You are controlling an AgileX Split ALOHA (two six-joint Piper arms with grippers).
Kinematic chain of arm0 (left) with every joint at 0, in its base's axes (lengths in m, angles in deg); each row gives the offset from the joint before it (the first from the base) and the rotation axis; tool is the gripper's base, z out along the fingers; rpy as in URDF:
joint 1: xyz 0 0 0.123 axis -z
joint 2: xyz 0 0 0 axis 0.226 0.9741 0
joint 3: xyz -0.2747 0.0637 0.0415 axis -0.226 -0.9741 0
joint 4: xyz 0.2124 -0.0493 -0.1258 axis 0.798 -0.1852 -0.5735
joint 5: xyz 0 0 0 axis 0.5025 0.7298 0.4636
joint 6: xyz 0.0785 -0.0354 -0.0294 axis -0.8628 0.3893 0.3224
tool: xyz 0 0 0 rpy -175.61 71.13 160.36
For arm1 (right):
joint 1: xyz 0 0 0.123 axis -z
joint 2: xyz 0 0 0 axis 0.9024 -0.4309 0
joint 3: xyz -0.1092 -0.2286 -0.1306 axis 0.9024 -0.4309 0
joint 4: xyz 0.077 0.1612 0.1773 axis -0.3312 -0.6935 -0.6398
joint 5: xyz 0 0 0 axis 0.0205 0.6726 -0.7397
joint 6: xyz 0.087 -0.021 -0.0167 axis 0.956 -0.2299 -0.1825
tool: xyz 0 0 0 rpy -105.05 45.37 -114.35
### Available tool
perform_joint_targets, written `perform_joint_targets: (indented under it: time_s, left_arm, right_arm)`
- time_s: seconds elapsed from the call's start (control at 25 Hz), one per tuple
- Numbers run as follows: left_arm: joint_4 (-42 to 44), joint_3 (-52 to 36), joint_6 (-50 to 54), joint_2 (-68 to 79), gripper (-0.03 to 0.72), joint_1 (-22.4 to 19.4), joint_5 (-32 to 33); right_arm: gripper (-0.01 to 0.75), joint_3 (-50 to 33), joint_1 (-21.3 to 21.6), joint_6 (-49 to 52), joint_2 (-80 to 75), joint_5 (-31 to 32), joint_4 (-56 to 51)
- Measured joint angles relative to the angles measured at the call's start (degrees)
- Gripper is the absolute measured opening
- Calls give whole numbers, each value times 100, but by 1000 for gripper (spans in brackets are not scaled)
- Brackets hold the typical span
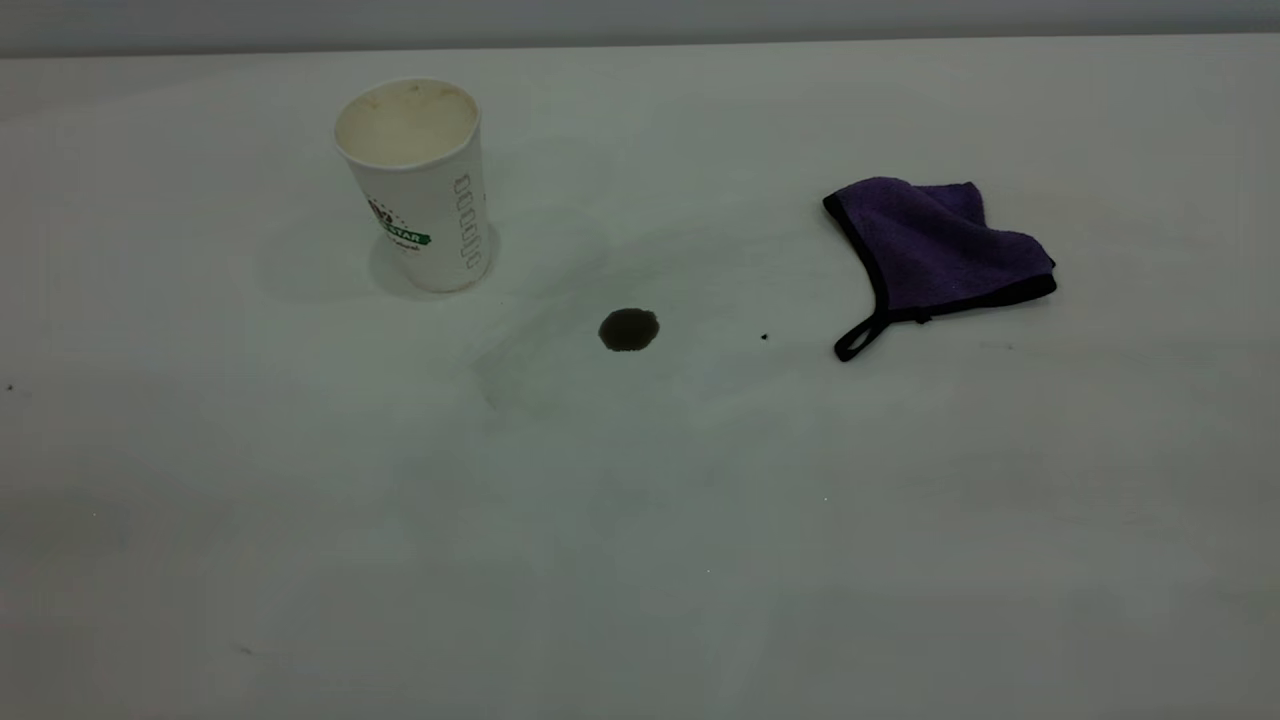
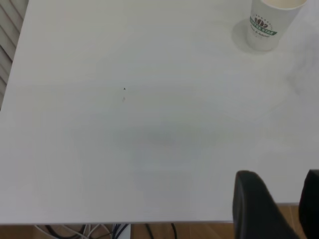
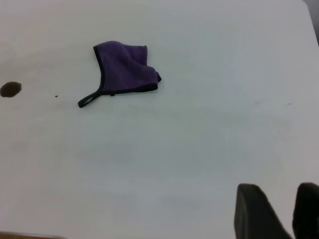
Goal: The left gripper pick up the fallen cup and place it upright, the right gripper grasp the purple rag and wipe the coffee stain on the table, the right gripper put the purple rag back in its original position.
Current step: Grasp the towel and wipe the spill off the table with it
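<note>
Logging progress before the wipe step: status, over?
Left tool and right tool open, both held back off the work. Cup upright; coffee stain unwiped; purple rag lying free. Nothing between rag and stain but a tiny speck.

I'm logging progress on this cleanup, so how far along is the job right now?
Done: the cup stands upright on the table. In hand: nothing; the left gripper and right gripper both hang open and empty near the table's edge. Left: the coffee stain is unwiped, and the purple rag lies untouched, so grasping, wiping and returning it remain.
</note>
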Motion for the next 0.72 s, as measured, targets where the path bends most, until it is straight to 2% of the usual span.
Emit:
perform_joint_targets:
  time_s: [0.72]
  left_arm:
    - [0, 0, 6, 0, 291, 0, 0]
  right_arm:
    - [238, 0, 0, 0, 0, 0, 0]
